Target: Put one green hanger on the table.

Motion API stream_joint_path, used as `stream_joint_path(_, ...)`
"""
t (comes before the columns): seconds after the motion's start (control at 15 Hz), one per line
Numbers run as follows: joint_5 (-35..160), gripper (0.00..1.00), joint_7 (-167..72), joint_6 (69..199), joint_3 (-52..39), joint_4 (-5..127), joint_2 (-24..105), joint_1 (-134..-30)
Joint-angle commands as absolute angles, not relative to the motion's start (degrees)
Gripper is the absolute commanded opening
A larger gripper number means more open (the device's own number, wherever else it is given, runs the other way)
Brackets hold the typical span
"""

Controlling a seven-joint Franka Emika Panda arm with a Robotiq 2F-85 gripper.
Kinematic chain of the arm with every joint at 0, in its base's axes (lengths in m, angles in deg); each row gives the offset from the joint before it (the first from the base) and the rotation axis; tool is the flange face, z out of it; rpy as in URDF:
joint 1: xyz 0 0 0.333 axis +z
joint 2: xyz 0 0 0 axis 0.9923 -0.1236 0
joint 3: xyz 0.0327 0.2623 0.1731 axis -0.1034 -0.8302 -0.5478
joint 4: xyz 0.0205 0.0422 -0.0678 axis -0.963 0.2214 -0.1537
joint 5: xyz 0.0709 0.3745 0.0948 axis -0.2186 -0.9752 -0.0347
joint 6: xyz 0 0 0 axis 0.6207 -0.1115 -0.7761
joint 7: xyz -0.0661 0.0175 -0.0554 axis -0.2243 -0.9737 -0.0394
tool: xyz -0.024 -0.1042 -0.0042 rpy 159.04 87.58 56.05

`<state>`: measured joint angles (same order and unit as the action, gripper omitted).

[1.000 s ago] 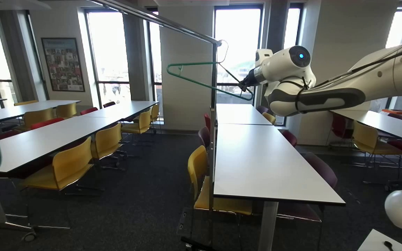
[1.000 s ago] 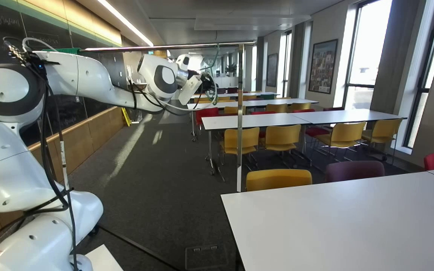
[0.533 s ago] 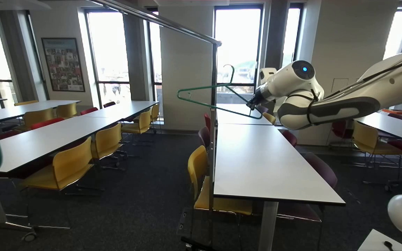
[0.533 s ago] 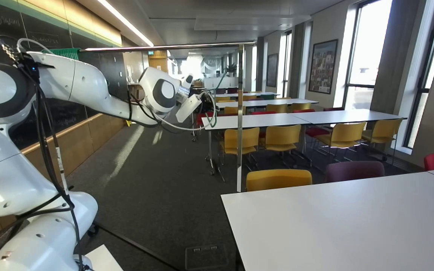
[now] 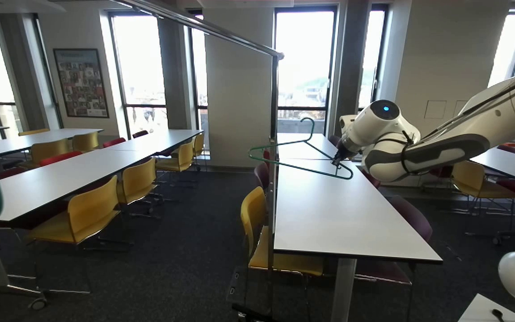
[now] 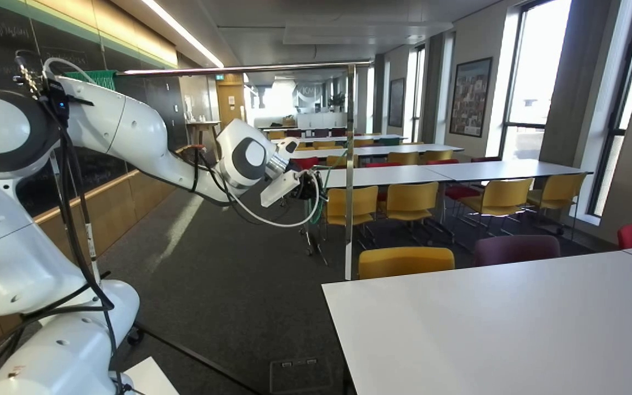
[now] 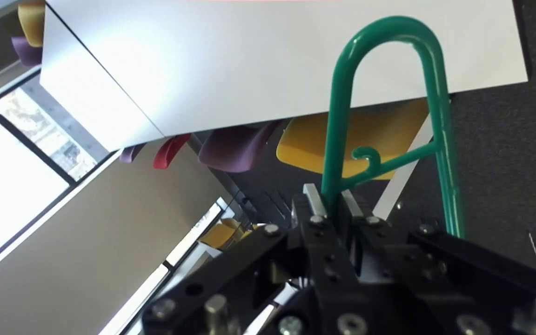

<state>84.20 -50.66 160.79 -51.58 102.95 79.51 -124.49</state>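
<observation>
White table, windows beyond, green hanger apart from it, one end pinched in your end effector.

The green hanger looks like smooth, glossy plastic. My gripper is matt with shiny metal screws; the table looks smooth.

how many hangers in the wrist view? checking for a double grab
1: the green hanger, clamped between the fingers, its end looping past them. The rest is hidden in that view, so another could be too.
</observation>
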Motion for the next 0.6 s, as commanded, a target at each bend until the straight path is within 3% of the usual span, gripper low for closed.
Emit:
stream_joint_path(0.0, 87.3, 0.03, -47.1, 156.1, -45.0, 103.0, 76.0, -119.3)
stream_joint_path(0.53, 85.2, 0.03, -43.4, 148.1, -24.2, 102.1, 69.9, -101.0)
